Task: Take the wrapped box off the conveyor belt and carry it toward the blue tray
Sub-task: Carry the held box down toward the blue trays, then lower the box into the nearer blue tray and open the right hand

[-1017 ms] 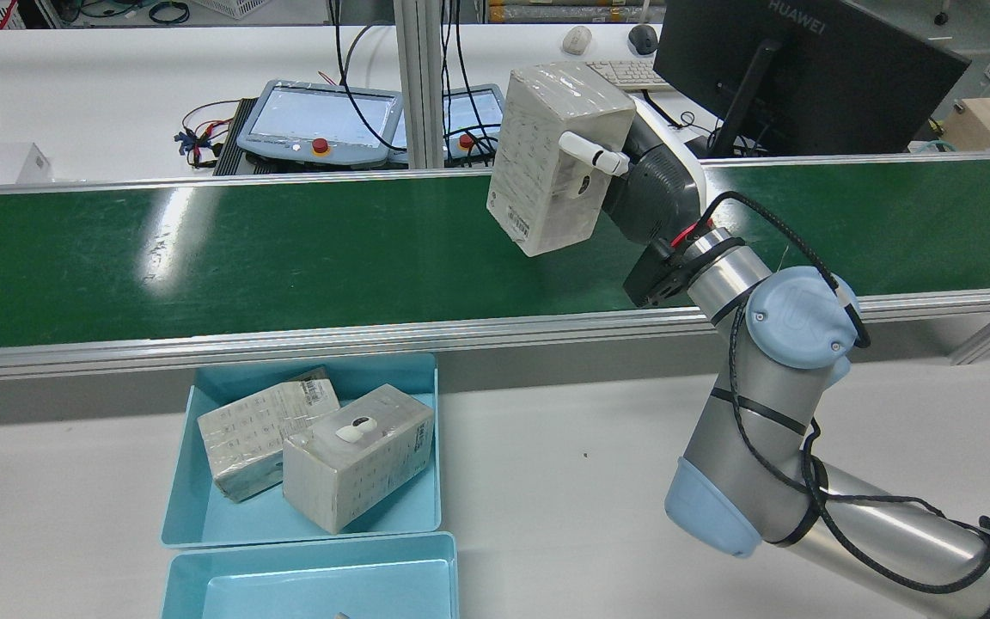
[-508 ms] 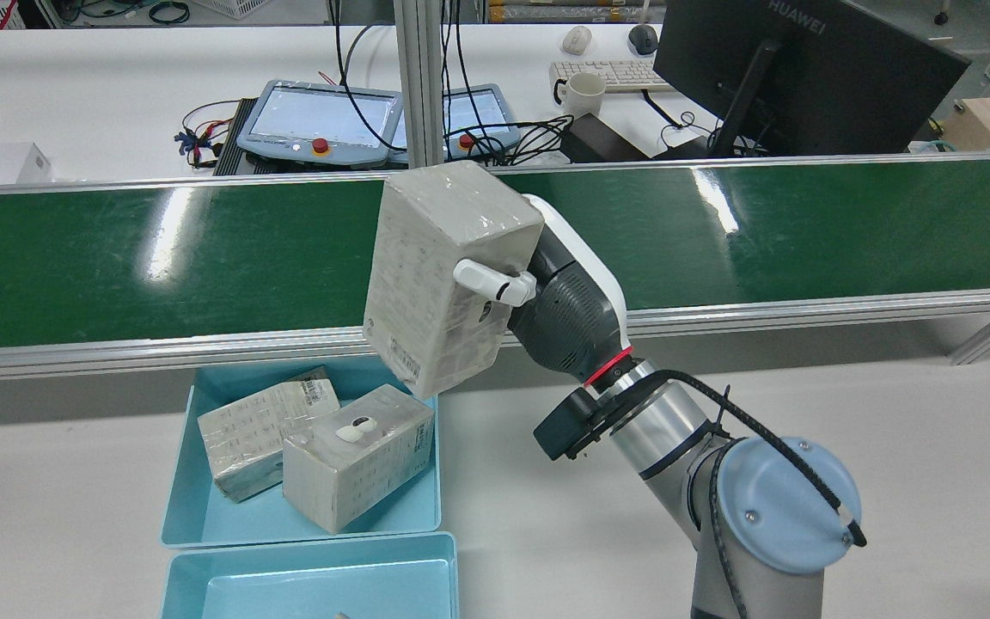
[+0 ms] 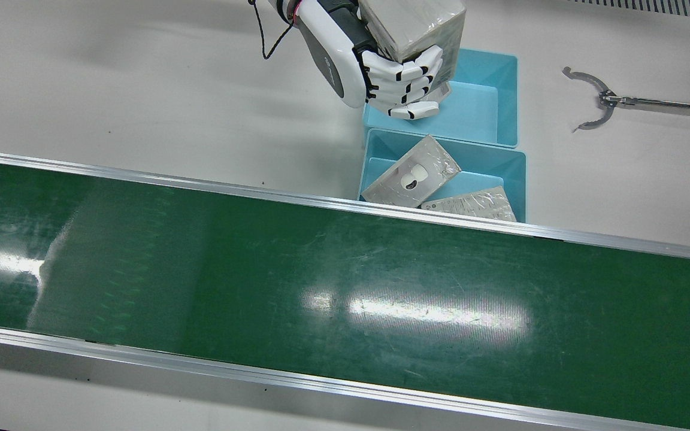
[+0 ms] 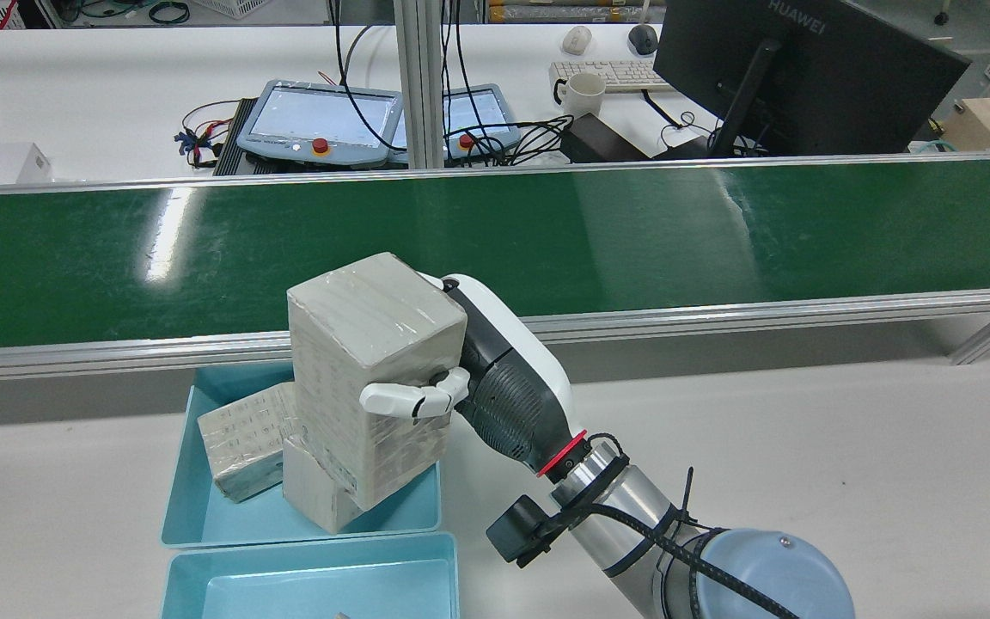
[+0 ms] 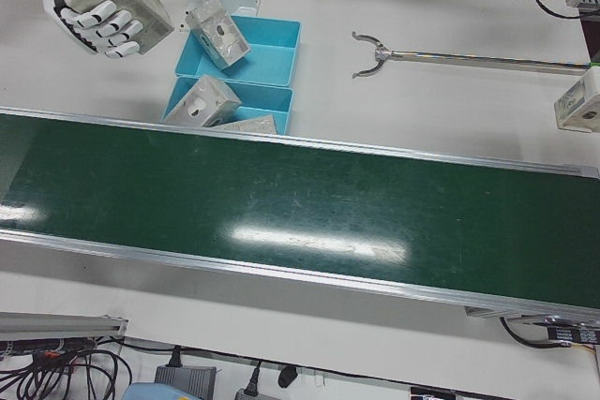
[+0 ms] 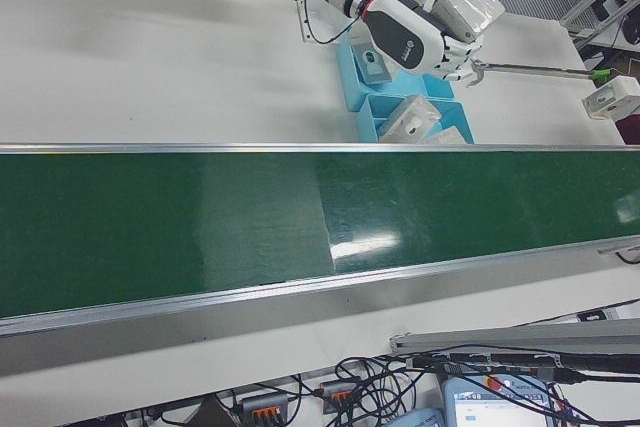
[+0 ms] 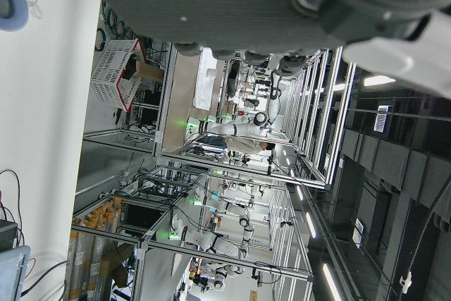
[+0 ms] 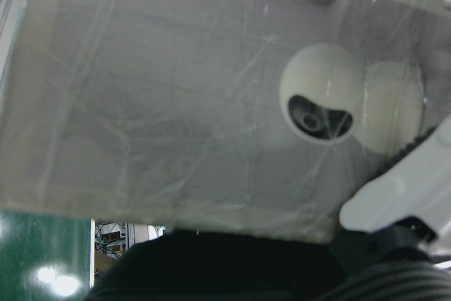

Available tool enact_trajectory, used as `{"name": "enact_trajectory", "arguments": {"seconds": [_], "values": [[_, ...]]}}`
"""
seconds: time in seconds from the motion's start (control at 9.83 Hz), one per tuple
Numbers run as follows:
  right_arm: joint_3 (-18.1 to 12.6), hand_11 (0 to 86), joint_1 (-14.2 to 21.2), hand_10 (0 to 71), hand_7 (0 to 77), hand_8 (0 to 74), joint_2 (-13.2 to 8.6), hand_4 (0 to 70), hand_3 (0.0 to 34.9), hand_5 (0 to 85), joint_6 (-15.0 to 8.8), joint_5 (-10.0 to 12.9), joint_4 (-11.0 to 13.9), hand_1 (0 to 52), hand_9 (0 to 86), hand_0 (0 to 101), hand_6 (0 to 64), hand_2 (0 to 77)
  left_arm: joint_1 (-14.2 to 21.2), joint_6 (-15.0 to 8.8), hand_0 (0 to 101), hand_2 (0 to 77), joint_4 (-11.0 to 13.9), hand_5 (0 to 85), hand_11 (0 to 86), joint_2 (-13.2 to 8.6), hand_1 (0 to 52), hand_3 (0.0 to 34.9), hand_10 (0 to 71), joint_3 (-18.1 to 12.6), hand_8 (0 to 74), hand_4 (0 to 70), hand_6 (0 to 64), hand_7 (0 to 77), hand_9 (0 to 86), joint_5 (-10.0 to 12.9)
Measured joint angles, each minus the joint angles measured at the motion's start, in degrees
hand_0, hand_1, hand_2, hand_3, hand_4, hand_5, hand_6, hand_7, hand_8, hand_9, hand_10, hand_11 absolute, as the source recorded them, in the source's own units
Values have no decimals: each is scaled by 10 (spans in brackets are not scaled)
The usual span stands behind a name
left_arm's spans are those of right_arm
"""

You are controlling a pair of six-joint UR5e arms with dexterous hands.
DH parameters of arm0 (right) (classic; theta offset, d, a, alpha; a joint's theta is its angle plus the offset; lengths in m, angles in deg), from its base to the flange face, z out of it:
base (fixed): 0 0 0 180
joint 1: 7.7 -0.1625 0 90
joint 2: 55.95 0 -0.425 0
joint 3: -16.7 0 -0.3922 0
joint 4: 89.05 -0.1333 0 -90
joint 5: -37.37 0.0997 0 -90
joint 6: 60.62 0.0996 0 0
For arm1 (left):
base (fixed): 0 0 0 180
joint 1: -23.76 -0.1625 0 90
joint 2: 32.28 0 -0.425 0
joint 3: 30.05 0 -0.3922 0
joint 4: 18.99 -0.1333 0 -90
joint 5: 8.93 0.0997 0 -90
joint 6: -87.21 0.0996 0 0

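- Right hand (image 4: 495, 387) is closed around the wrapped box (image 4: 370, 370), fingers (image 3: 408, 78) curled over one face and a thumb across another, holding it upright in the air above the blue tray (image 4: 181, 507), clear of the conveyor belt (image 4: 203, 249).
- Left hand shows only as a blurred dark housing at the top of its own view; whether it is open or closed cannot be told.
- Two wrapped boxes (image 3: 411, 178) already lying in the tray are partly hidden by the carried one in the rear view.
- Print on the wrapping is too small to read; the box front shows a white round camera picture.
- Monitor (image 4: 804, 69) behind the belt reads "HUAWEI".
- Second blue tray (image 4: 306, 580) is cut off at the rear view's bottom edge.
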Motion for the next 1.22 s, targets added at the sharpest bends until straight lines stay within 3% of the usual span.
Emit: {"name": "enact_trajectory", "arguments": {"seconds": [0.1,0.31,0.51,0.71,0.92,1.12,1.22], "values": [[-26,273,9,191,404,387,-1,245,0,436,-57,-7,16,0,491,450,349,284,0,0,0,5,0,5,0,0,0,0,0,0,5,0,0,5,5,0],[-93,273,30,191,404,387,-1,245,0,436,-193,-21,72,0,507,458,360,295,0,0,0,5,0,5,0,0,0,0,5,0,0,0,0,5,5,0],[-117,267,46,191,404,393,0,245,0,436,-264,-39,114,0,507,464,360,295,0,0,0,11,0,5,0,0,0,0,5,0,0,0,0,5,5,0],[-116,240,56,169,404,393,0,245,0,436,-303,-46,162,0,507,464,360,295,0,0,0,11,0,5,0,0,0,0,0,0,0,0,0,5,5,0],[-106,207,61,147,404,393,-1,262,0,436,-315,-47,199,0,507,467,360,295,0,0,0,11,0,5,0,0,0,0,0,0,5,0,0,5,0,0],[-102,207,71,147,404,393,-1,267,0,436,-318,-47,211,0,507,467,360,300,0,0,0,11,0,5,0,0,0,0,0,0,5,0,0,5,0,0],[-103,82,78,54,404,393,-3,267,19,431,-318,-47,211,0,507,468,360,295,0,0,0,11,0,5,0,0,0,0,0,0,5,0,0,5,0,0]]}}
